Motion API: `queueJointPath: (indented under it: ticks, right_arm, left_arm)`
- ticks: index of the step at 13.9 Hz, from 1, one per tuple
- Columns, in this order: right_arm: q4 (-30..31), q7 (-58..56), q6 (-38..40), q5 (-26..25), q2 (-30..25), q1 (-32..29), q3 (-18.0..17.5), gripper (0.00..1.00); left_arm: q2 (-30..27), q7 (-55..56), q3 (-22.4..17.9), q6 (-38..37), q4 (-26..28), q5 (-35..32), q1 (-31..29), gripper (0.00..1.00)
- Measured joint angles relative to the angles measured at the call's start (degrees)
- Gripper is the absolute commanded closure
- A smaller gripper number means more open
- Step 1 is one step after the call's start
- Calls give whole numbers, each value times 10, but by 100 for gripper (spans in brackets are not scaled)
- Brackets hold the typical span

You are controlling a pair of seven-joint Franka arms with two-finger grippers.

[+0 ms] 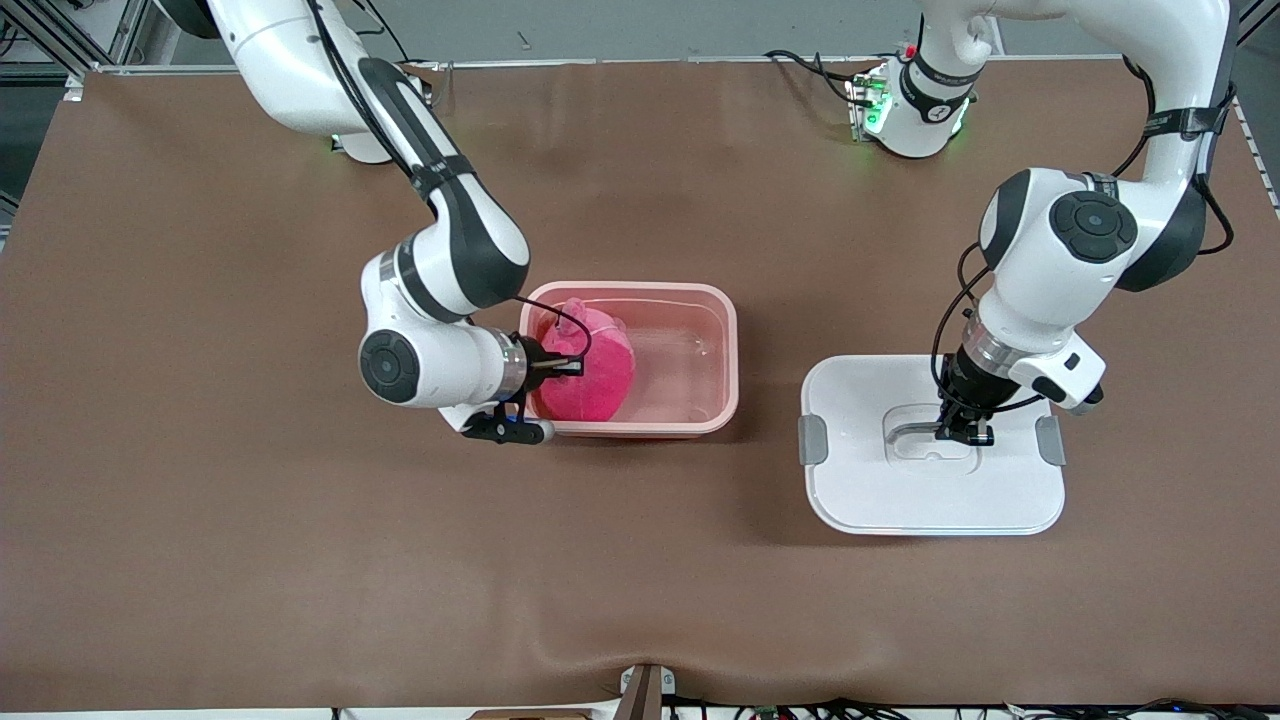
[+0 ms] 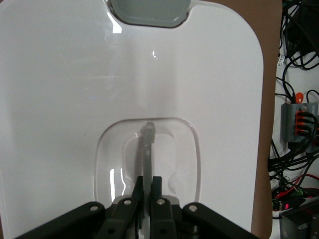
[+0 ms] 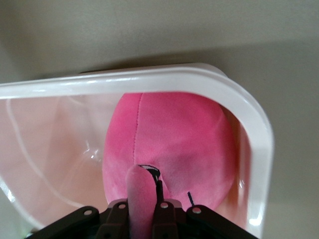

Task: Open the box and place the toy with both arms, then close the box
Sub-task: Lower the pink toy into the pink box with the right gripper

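The box [image 1: 728,350], a translucent pink tub, stands uncovered mid-table. The toy [image 1: 600,378], a bright pink plush, sits inside it at the right arm's end. My right gripper [image 1: 570,366] reaches over the rim and is shut on a pink protruding part of the toy [image 3: 174,134], inside the box rim [image 3: 149,79]; in the right wrist view that gripper [image 3: 142,193] pinches the plush. The white lid [image 1: 860,490] is held up above the table toward the left arm's end. My left gripper [image 1: 963,432] is shut on its centre handle [image 2: 147,142], seen between the jaws of the left gripper [image 2: 147,181].
The brown table cover [image 1: 300,560] surrounds both. A grey clip [image 2: 149,12] sits at each short end of the lid [image 2: 65,89]. Cables and an electronics box [image 2: 299,119] lie off the table's edge past the lid. A small mount [image 1: 643,690] stands at the front edge.
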State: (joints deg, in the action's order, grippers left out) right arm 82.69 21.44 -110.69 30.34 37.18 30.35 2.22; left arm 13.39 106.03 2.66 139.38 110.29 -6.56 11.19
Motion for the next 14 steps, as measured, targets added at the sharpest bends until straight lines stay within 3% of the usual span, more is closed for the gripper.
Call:
queueJointPath:
  ticks: [6,10,11,12,13,14]
  right_arm:
    - [0,34,-132,0,30,85,0,98]
    - [0,50,-240,0,69,139,0,86]
    - [0,50,-262,0,78,147,0,69]
    - [-1,50,-282,-3,86,154,0,18]
    - [-3,50,-287,-8,88,156,0,0]
    - [-5,50,-287,-15,88,156,1,0]
  left_arm:
    - [0,0,0,1,1,0,0,100]
    - [0,0,0,1,1,0,0,100]
    - [0,0,0,1,1,0,0,100]
    - [0,0,0,1,1,0,0,100]
    - [0,0,0,1,1,0,0,100]
    - [0,0,0,1,1,0,0,100]
